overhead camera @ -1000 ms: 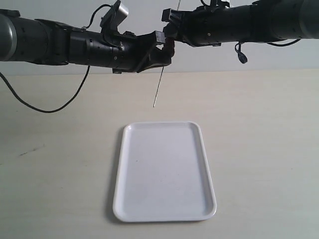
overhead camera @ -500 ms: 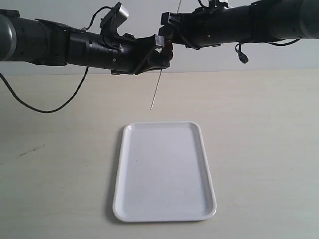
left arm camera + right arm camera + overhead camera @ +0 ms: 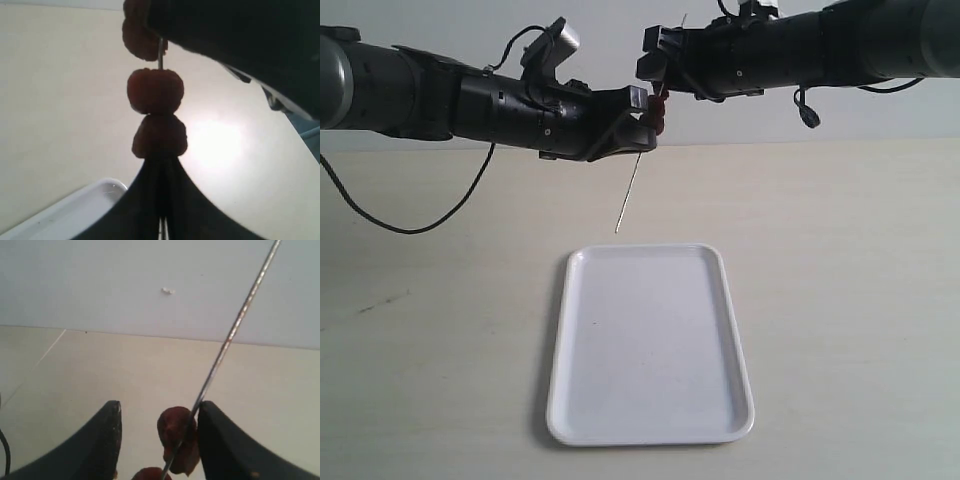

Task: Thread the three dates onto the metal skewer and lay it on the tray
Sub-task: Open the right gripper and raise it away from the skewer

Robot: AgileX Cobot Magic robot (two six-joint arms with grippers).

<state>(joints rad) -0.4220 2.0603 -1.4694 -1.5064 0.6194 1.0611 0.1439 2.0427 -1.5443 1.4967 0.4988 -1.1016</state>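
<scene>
All three dates (image 3: 155, 90) sit threaded on the metal skewer (image 3: 630, 185), one above another, high over the table. My left gripper (image 3: 161, 164) is shut on the skewer just under the lowest date (image 3: 160, 136). In the exterior view the left gripper (image 3: 645, 125) holds the rod tilted, its free tip hanging just beyond the far edge of the white tray (image 3: 650, 340). My right gripper (image 3: 159, 407) is open around the skewer (image 3: 235, 330); one date (image 3: 177, 437) lies against one finger (image 3: 220, 440), with a gap to the other finger (image 3: 107, 440).
The tray lies flat on the pale table (image 3: 840, 300) with nothing in it. A black cable (image 3: 380, 210) droops from the left arm onto the table at the far left. A light wall stands behind both arms.
The left arm has shifted a little left and down, so the skewer's lower tip has dropped closer to the tray's far edge. The right gripper stays around the upper skewer.
</scene>
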